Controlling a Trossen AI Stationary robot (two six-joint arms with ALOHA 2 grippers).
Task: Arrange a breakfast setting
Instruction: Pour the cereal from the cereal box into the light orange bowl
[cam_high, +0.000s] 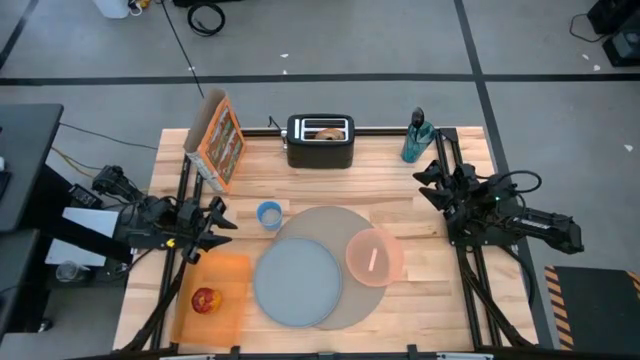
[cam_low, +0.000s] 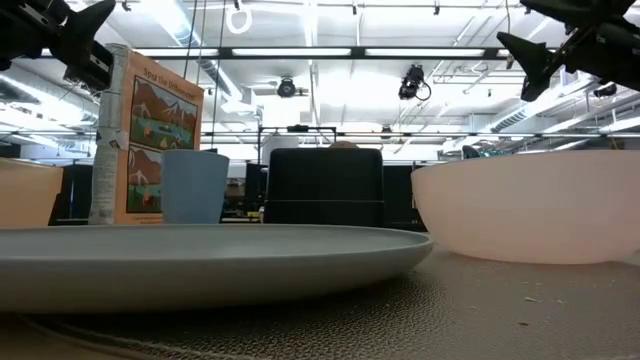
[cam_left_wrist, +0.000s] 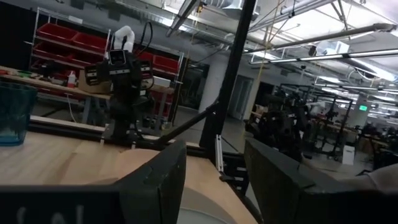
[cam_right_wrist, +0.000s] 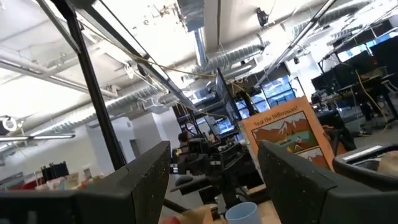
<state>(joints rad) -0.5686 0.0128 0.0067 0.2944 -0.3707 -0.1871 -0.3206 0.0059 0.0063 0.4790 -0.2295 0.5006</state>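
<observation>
1. The big round grey mat (cam_high: 335, 240) is seen in the middle of the wooden table (cam_high: 440, 290), on the near side.
2. A smooth blue-grey plate (cam_high: 297, 282) is laid on the left part of the mat. It is round and flat.
3. A pink bowl (cam_high: 375, 257) is set on the right part of the mat, touching or just beside the plate. It looks like thin, see-through plastic. A pale strip is seen inside it; what it is cannot be told.
4. The small red apple (cam_high: 205, 300) is found on the orange board (cam_high: 225, 275), at the near left of the table. It is round and shiny.
5. The bagel (cam_high: 328, 131) is seen sticking out of the black toaster (cam_high: 320, 142) at the far side, in the middle.
6. The left gripper (cam_high: 218, 226) is held up above the table, just beyond the orange board. Its fingers (cam_left_wrist: 158, 180) are partly open and nothing is held.
7. The right gripper (cam_high: 428, 178) is held up at the far right, near a green bottle (cam_high: 417, 137). Its fingers (cam_right_wrist: 149, 171) are also partly open and nothing is held.
8. The small blue cup is judged to be the thing nearest to the left gripper. The apple lies nearer than the left gripper and a bit to its left. The left arm is much closer to it than the right arm.
9. The apple is round, so no long side needs to be lined up. It could roll if it is pinched off-center.
10. A small blue cup (cam_high: 269, 214) and a cereal box (cam_high: 222, 141) are also seen on the left half.
</observation>
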